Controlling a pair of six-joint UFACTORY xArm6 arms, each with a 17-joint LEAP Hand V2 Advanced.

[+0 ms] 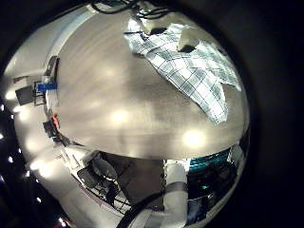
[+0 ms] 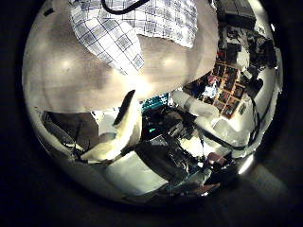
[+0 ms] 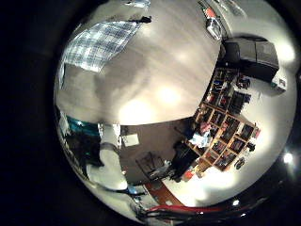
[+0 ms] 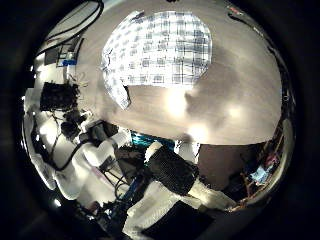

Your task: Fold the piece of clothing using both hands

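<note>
A checked piece of clothing lies spread flat on the table, with a sleeve reaching out to one side. It shows in the left little finger side palm view (image 1: 195,65), the left thumb side palm view (image 2: 133,28), the right little finger side palm view (image 3: 99,45) and the right thumb side palm view (image 4: 160,48). Both hands are high over the table (image 1: 114,104), away from the clothing. The left hand's fingers (image 2: 118,128) are relaxed and hold nothing. The right hand's fingers (image 4: 172,172) are relaxed and hold nothing.
The table's near edge (image 4: 185,135) runs below the clothing. Small things stand at a table edge (image 1: 43,90). Shelves (image 3: 221,104) and a dark box (image 3: 249,56) stand in the room beyond the table.
</note>
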